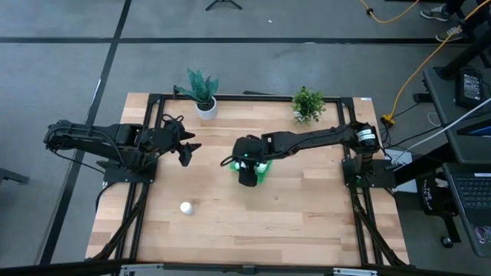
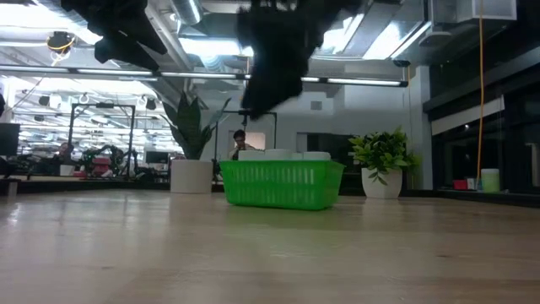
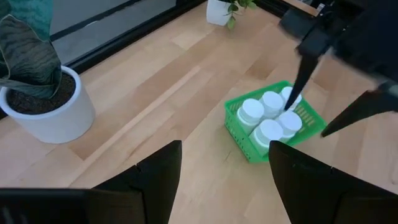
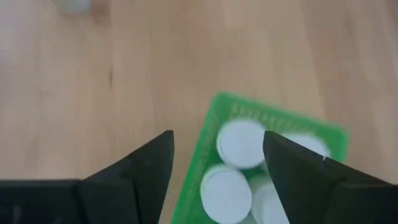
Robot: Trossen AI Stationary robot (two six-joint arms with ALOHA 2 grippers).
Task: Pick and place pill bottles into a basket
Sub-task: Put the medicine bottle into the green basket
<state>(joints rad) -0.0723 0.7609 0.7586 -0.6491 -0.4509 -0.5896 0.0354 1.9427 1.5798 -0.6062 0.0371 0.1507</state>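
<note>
The bright green basket (image 1: 263,168) stands on the table's middle, with several white pill bottles (image 3: 270,116) upright in it; their caps show above its rim in the low view (image 2: 278,155). One more pill bottle (image 1: 186,208) stands alone on the table toward the near left. My right gripper (image 4: 217,155) hangs open and empty above the basket's left end (image 1: 247,178). My left gripper (image 3: 224,165) is open and empty above the table, left of the basket (image 1: 186,153).
A potted plant in a white pot (image 1: 204,96) stands at the far edge left of centre; a small bushy plant (image 1: 308,104) stands at the far right. Bare wood lies along the table's near half around the lone bottle.
</note>
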